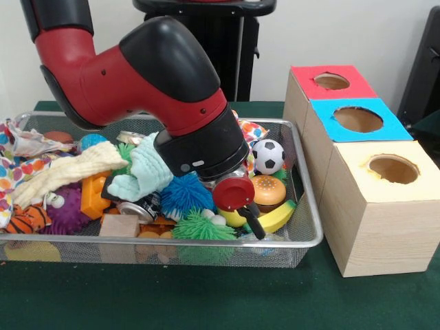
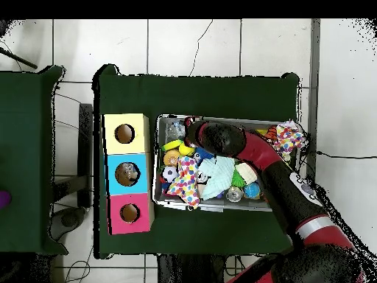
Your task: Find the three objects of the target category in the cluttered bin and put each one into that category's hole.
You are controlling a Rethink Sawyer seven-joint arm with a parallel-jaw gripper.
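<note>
Bright toys and cloths in a silver mesh basket on a dark green counter

The arm (image 1: pixel 137 75) is red with a black shell, and a red disc sits at the hand (image 1: pixel 256 227), which is black. Just behind the hand lies an orange and brown toy burger (image 1: pixel 268 192), with a black-and-white football (image 1: pixel 268 156) further back. A yellow banana (image 1: pixel 278 216) lies just beside the hand. Away from the boxes come a blue spiky ball (image 1: pixel 185 194), a green spiky ball (image 1: pixel 199 227), a mint cloth (image 1: pixel 148 175), a pale yellow cloth (image 1: pixel 65 175) and a white cloth with coloured dots (image 1: pixel 14 161). The basket (image 1: pixel 302 237) is silver. The wooden boxes have tops of red (image 1: pixel 330 82), blue (image 1: pixel 357 120) and pale yellow (image 1: pixel 393 168).
</note>
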